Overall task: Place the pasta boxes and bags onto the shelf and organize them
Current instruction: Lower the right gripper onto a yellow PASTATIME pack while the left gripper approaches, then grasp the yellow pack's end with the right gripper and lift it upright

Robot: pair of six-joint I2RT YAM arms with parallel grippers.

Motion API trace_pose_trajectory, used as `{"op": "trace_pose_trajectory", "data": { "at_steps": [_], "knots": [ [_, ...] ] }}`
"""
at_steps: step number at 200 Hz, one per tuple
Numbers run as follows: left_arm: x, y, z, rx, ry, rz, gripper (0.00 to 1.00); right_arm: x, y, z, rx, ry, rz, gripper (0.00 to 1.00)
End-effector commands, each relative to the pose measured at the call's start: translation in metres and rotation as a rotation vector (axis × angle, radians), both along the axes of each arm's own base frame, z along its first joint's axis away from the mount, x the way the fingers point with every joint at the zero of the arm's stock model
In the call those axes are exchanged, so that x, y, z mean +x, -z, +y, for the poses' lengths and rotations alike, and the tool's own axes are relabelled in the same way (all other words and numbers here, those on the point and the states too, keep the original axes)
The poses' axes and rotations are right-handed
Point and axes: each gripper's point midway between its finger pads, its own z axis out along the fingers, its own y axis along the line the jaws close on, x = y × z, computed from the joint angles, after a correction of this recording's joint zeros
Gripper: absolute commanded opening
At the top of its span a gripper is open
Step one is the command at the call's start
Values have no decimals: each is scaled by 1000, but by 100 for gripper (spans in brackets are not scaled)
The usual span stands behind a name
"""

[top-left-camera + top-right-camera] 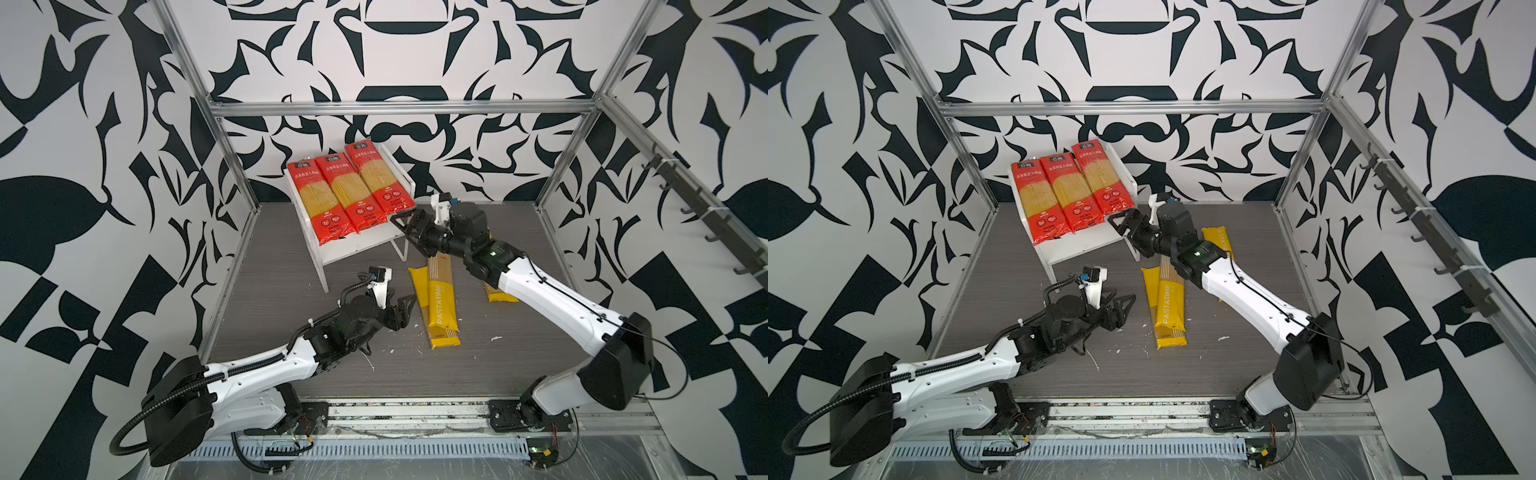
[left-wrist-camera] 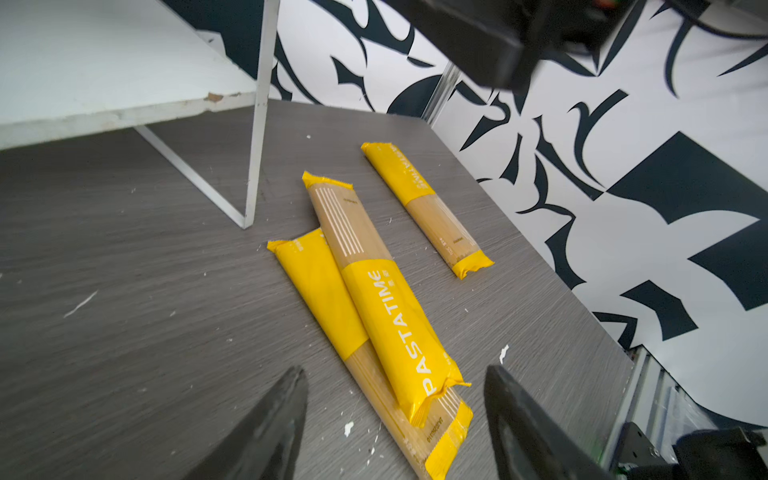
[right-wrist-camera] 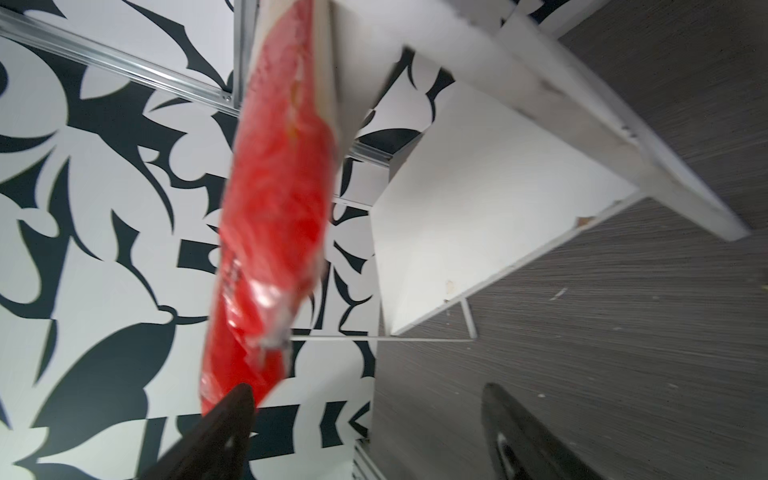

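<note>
Red packs (image 1: 351,193) lie on the shelf (image 1: 360,248); right gripper (image 3: 368,388) and left gripper (image 2: 395,370) stand apart, empty, so a yellow pack (image 2: 390,316) probably comes next.

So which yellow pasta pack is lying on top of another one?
The pack showing PASTATIME; it overlaps a plain-faced pack, while the third pack lies apart.

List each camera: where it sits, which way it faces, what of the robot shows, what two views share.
Both top views: high in front, looking down at shelf and red spaghetti packs; both arms, left gripper, right gripper show.
Left wrist: on left arm, facing three yellow PASTATIME packs; its open fingers show.
Right wrist: on right arm, facing the shelf's side and one red spaghetti pack; open fingers show.
Shared: both wrist views catch the shelf.
</note>
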Motion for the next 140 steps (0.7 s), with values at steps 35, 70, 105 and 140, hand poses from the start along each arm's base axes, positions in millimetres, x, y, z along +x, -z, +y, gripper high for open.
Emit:
{"op": "trace_pose_trajectory", "data": {
  "at_steps": [35, 70, 105, 140],
  "knots": [
    [-1, 45, -26, -51, 1, 348, 68, -47, 103, -117, -307, 25, 33, 35],
    [4, 89, -48, -11, -26, 497, 67, -52, 193, -148, -443, -7, 180, 45],
    [16, 113, -67, 32, -36, 572, 67, -35, 246, -159, -492, -17, 253, 58],
    [21, 130, -87, -22, 4, 667, 67, -18, 272, -150, -399, -40, 282, 64]
  ]
}}
